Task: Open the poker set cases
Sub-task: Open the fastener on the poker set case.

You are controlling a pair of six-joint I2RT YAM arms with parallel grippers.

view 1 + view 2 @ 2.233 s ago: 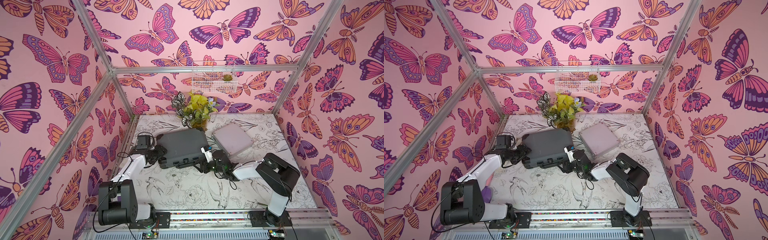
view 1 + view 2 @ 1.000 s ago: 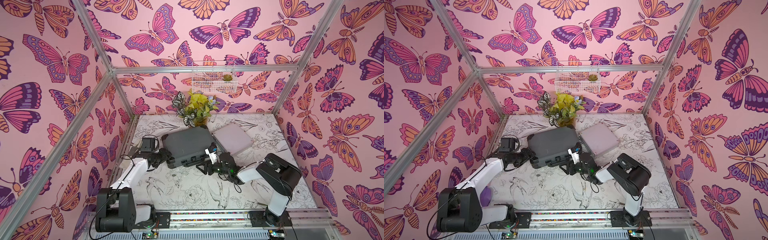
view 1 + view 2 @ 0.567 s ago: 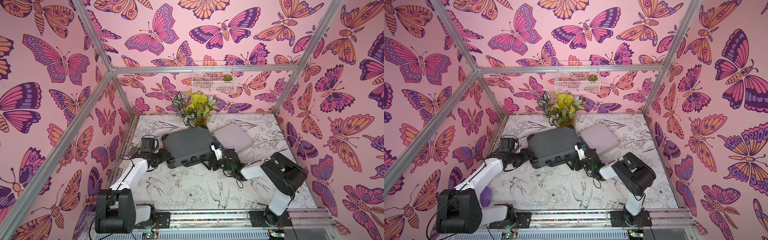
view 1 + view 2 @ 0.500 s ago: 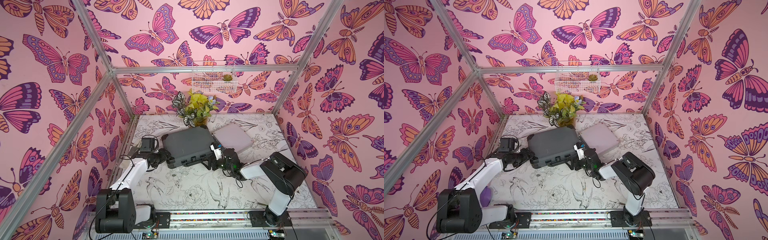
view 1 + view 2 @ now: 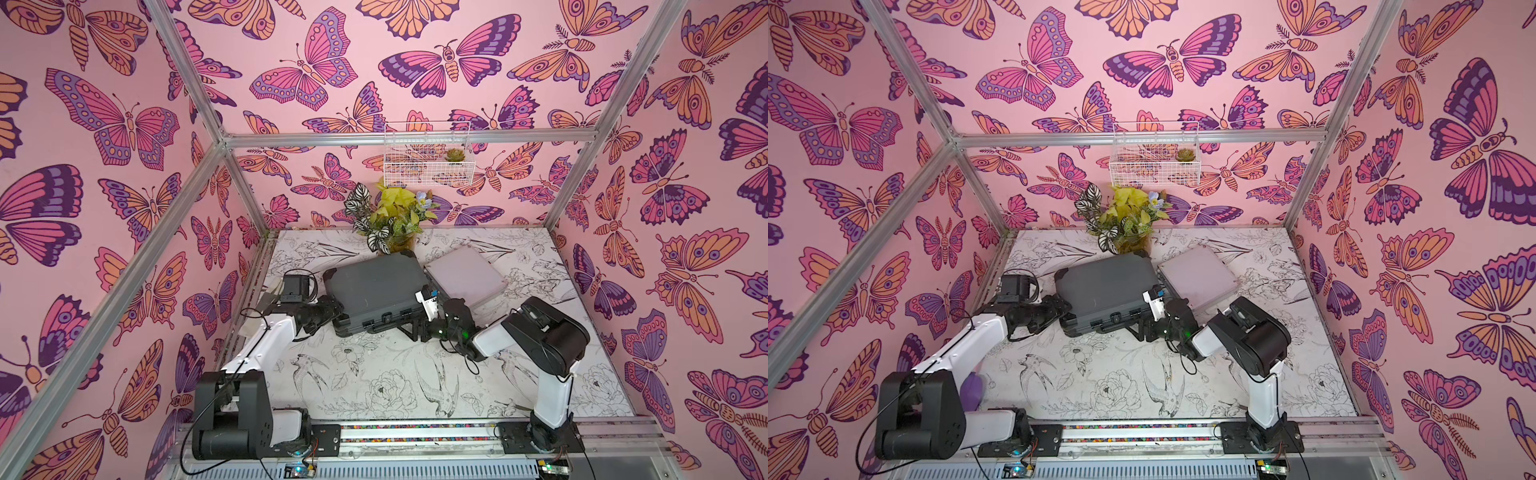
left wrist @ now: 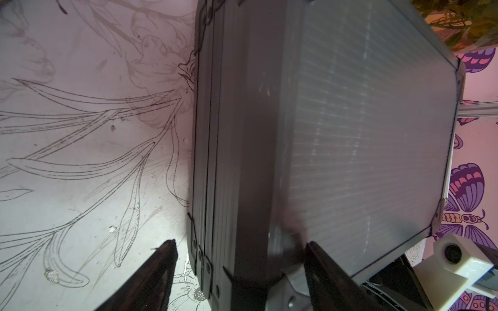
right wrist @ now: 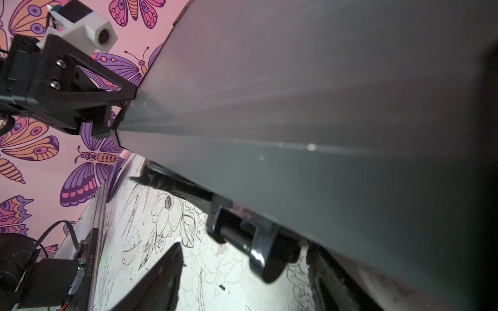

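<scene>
The larger dark grey ribbed case (image 5: 374, 284) (image 5: 1104, 286) lies flat with its lid down, and its handle side faces the front. The smaller silvery-pink case (image 5: 465, 276) (image 5: 1198, 280), also closed, touches its right side. My left gripper (image 5: 334, 309) (image 6: 241, 242) is open and straddles the dark case's near left corner (image 6: 242, 269). One finger (image 6: 323, 269) lies over the lid; the other stands off the side. My right gripper (image 5: 413, 328) (image 7: 244, 246) is open at the case's front right. The black handle (image 7: 256, 242) hangs between its fingers, untouched.
A potted plant (image 5: 390, 220) stands just behind the dark case at the back wall. Above it a white wire basket (image 5: 428, 160) hangs on the wall. The enclosure's left wall runs close beside the left arm. The flower-printed table (image 5: 374, 382) stretches in front of the cases.
The dark case has slid back and to the right, up against the plant and the pink case. Both grippers followed it. In the last second the right gripper has moved closer to the case's front.
</scene>
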